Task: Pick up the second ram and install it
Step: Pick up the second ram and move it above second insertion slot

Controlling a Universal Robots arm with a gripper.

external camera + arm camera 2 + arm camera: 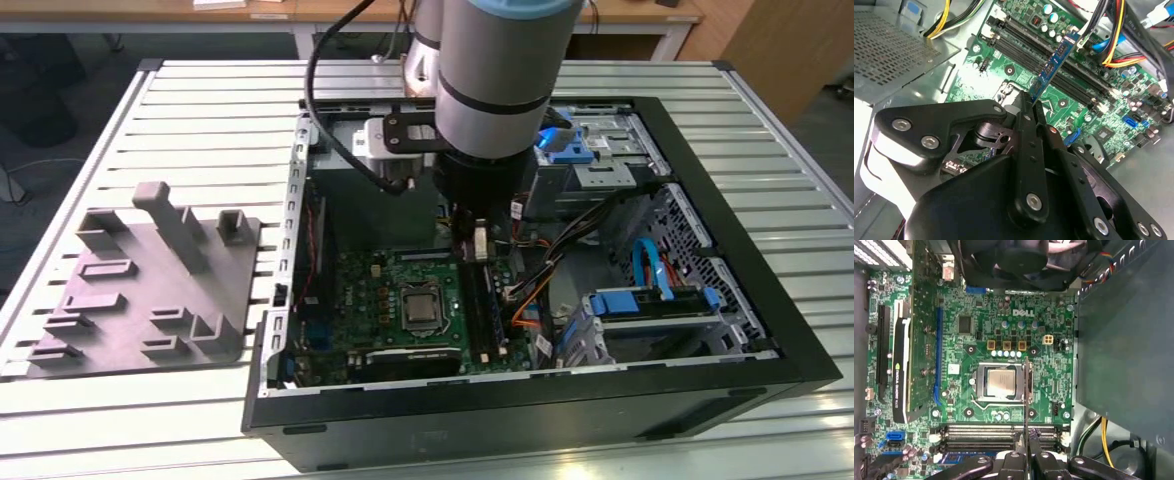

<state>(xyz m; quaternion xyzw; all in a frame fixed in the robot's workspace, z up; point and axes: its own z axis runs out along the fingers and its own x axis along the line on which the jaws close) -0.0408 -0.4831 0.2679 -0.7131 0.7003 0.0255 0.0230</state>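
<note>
We have the pincer (1033, 104) clamped on the second ram (1055, 61), its fingers pressed flat on one end, and the rest of the strip juts past the tips above the motherboard (971, 75). The second wrist view gives us its broad bluish face, slanting over the motherboard's long black memory slots (1021, 42); we cannot tell whether it touches them. In the first wrist view the ram (1026, 390) is edge-on, a thin line running beside the motherboard's silver processor (1003, 382), with the pincer (1026, 442) over the slots (1004, 430). The exterior view adds the wider scene: the arm reaches down into the open computer case (534, 410) on the slatted worktop (200, 90), the pincer (477, 245) is above the motherboard (380, 290), and the grey fixture (147, 290) sits well apart from the motherboard, outside the case.
</note>
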